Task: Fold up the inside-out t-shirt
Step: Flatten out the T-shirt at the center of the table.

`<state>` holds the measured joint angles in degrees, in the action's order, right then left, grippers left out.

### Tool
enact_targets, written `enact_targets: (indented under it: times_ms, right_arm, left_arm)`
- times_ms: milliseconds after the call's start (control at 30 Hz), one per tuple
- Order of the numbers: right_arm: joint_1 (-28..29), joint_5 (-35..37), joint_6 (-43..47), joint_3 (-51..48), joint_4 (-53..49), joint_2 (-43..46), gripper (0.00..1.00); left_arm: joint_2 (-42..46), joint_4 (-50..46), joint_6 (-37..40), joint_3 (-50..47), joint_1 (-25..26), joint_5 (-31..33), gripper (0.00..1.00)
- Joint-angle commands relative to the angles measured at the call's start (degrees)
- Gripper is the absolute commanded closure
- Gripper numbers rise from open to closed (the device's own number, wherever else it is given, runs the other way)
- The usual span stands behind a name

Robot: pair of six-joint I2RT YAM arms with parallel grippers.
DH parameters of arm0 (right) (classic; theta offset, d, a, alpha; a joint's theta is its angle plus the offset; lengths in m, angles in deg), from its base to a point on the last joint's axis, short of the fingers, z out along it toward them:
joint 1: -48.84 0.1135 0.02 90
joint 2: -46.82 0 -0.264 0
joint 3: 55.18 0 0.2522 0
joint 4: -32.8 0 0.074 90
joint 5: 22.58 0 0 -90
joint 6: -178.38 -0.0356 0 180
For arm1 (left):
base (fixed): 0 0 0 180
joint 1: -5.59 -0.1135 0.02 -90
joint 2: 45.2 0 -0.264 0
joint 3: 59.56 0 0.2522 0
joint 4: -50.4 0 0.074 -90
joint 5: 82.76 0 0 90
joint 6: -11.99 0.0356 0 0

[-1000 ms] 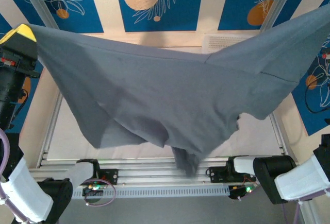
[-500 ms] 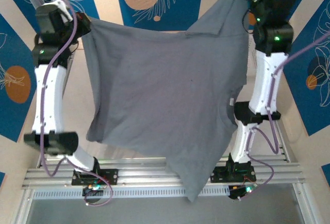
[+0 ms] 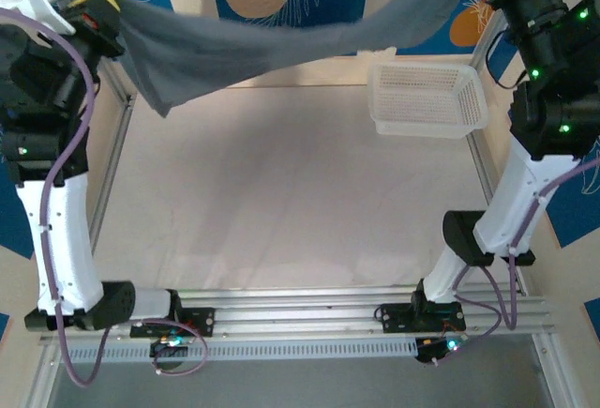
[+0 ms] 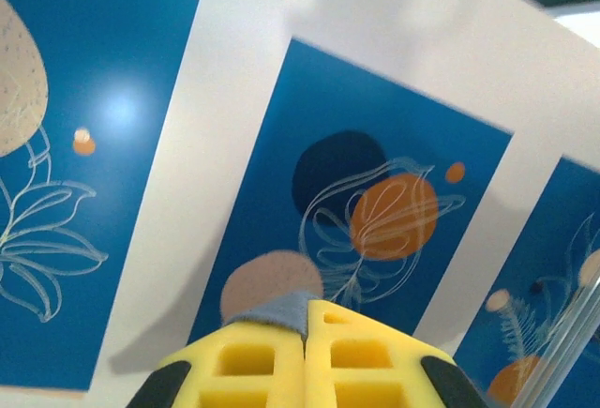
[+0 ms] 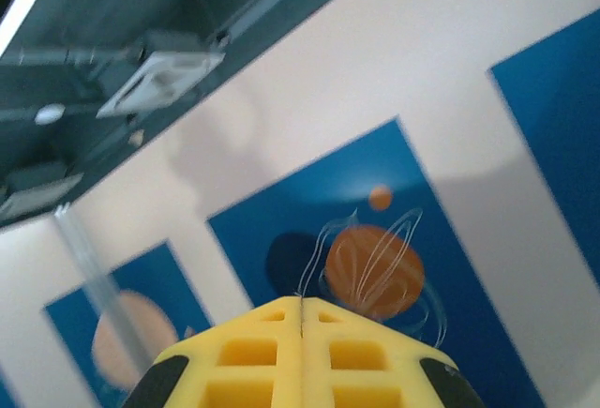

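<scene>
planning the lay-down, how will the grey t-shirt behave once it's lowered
Likely floppy: the t-shirt sags between the left gripper and right gripper. Probably light: small pinches carry it. A loose corner droops, so it may bunch.

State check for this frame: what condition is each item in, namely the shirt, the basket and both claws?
t-shirt: lifted off the table, stretched between both claws, sagging mid-span, not folded.
white basket: upright on the table, empty.
left claw: shut on a t-shirt edge.
right claw: shut; the t-shirt's other end runs up to it.
</scene>
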<state>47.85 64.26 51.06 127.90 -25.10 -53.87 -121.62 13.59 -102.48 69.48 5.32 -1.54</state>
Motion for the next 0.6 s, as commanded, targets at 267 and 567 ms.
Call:
enact_targets:
  times_ms: [267,567]
  right_arm:
    - [7.4,-7.2,16.0,-54.5,-19.6,0.7,1.0]
    - [4.4,-7.2,6.3,-91.8,-0.4,15.5,1.0]
  left_arm:
    - [3.3,20.1,3.7,-50.1,-0.5,-4.7,1.0]
    - [7.6,20.4,-0.7,-71.3,-0.4,0.7,1.0]
